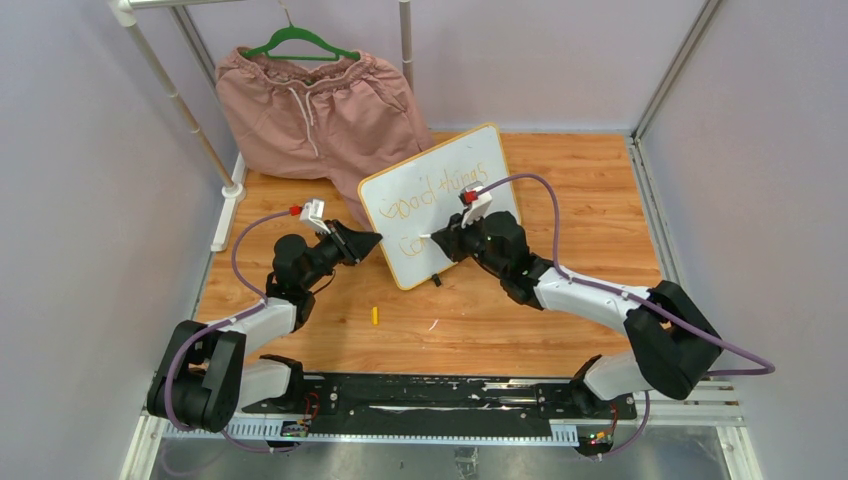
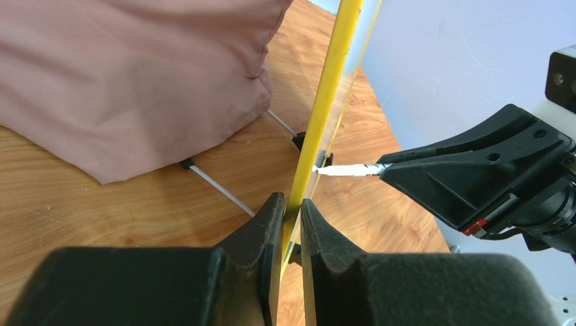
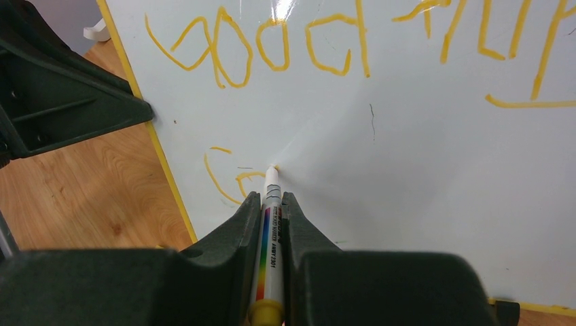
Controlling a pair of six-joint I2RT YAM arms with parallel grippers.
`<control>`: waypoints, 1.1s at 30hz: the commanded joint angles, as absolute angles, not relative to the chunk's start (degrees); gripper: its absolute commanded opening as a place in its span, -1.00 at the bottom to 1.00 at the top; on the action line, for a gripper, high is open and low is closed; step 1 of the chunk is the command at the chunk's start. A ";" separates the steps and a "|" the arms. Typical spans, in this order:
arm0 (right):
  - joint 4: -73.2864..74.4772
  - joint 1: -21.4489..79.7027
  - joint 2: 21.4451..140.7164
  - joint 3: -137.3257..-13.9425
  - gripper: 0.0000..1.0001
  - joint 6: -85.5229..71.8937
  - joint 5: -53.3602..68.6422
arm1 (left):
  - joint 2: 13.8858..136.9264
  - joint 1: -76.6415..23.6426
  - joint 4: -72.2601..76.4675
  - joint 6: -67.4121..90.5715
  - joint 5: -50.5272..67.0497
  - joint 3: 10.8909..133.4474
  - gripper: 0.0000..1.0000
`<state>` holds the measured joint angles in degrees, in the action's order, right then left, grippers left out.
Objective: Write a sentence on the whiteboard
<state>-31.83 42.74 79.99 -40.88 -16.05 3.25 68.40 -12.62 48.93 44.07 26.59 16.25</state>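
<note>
The whiteboard [image 1: 470, 170] stands tilted mid-table, with a yellow frame and a black clip foot [image 1: 436, 279]. My left gripper [image 1: 378, 240] is shut on its left edge; the frame [image 2: 325, 102] runs edge-on between the jaws [image 2: 292, 210]. My right gripper [image 1: 432, 238] is shut on a white marker [image 3: 269, 231] with a rainbow stripe; its tip touches the board's lower left. The sentence [image 3: 258, 47] is orange: "good things" on the top line, and "co" [image 3: 234, 178] begun below, at the marker tip. The marker also shows in the left wrist view [image 2: 346, 170].
Pink shorts [image 1: 320, 110] hang on a green hanger [image 1: 298, 42] at the back left, draping onto the wooden table [image 1: 580, 200]. A small yellow marker cap [image 1: 375, 316] lies in front of the board. White rack poles [image 1: 180, 100] stand left; walls enclose both sides.
</note>
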 commanded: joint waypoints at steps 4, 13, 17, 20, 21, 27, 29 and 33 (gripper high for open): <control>-30.70 41.21 79.25 -41.03 -1.00 -14.98 -1.90 | 68.00 -13.53 50.73 43.59 28.17 16.25 -0.63; -30.76 40.97 78.48 -39.35 -1.00 -15.13 -1.92 | 67.81 -13.54 50.71 43.60 28.21 16.30 -0.63; -30.68 40.96 78.26 -38.15 -1.00 -15.27 -1.59 | 67.86 -13.49 50.65 43.59 28.21 16.26 -0.63; -30.67 40.96 77.90 -37.01 -1.00 -15.55 -1.45 | 68.04 -13.54 50.67 43.60 28.31 16.35 -0.63; -30.67 40.96 77.72 -36.55 -1.00 -15.60 -1.30 | 68.17 -13.54 50.63 43.62 28.30 16.39 -0.63; -30.08 41.04 77.83 -35.66 -1.00 -16.22 -0.88 | 68.25 -13.54 50.63 43.62 28.32 16.44 -0.63; -30.32 41.00 77.87 -35.51 -1.00 -16.33 -0.88 | 68.16 -13.54 50.63 43.59 28.30 16.44 -0.63; -30.46 40.96 78.02 -36.57 -1.00 -16.30 -0.88 | 68.40 -13.52 50.65 43.62 28.34 16.46 -0.63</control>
<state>-31.70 41.93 77.82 -36.73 -16.47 0.67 68.40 -12.73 48.90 44.07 26.57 16.25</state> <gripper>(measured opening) 0.149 0.188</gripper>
